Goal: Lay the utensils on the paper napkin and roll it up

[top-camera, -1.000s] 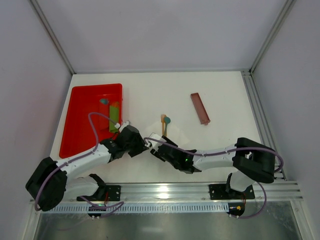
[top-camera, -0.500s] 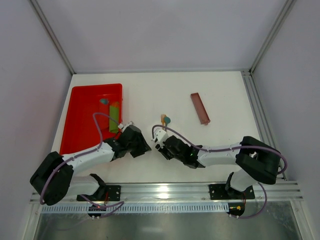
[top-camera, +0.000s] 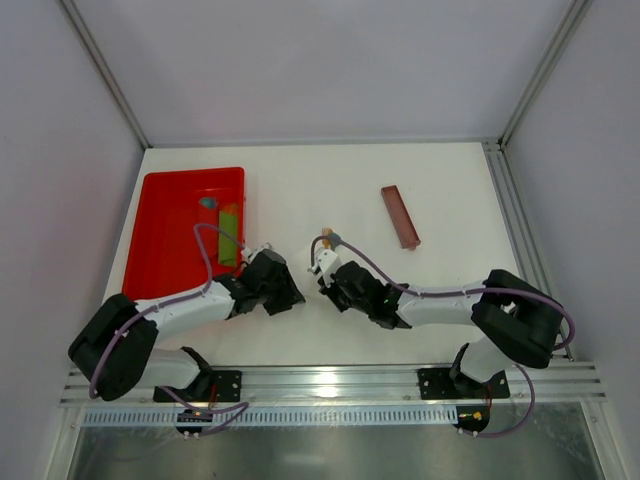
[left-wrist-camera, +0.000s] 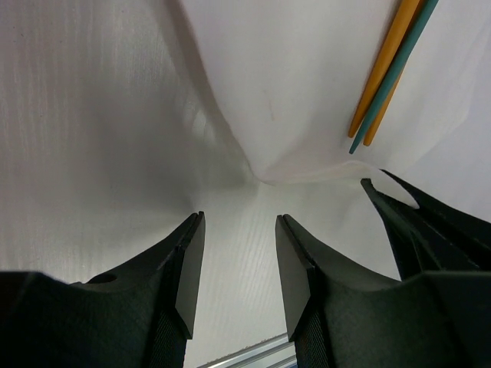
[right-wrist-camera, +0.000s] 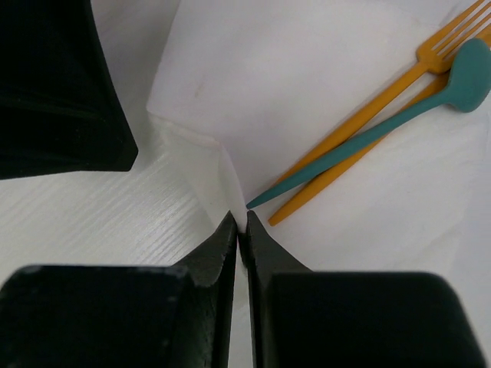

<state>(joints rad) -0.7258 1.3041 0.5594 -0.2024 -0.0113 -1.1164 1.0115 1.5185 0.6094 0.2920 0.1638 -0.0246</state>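
A robotics lab cell: a white table (top-camera: 450,200) boxed in by panels (top-camera: 320,70) and aluminium framing (top-camera: 541,75), a mounting rail (top-camera: 330,380) along its near edge.

White table (top-camera: 300,180), pale walls (top-camera: 320,60)

utensils (right-wrist-camera: 360,149) on paper napkin (right-wrist-camera: 291,69), tray (top-camera: 165,240) left, bar (top-camera: 400,216) right

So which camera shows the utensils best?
The right wrist view: the utensils lie close up, fork tines and teal spoon bowl clear. The left wrist view shows only their handle ends; the top view, just a tiny speck.
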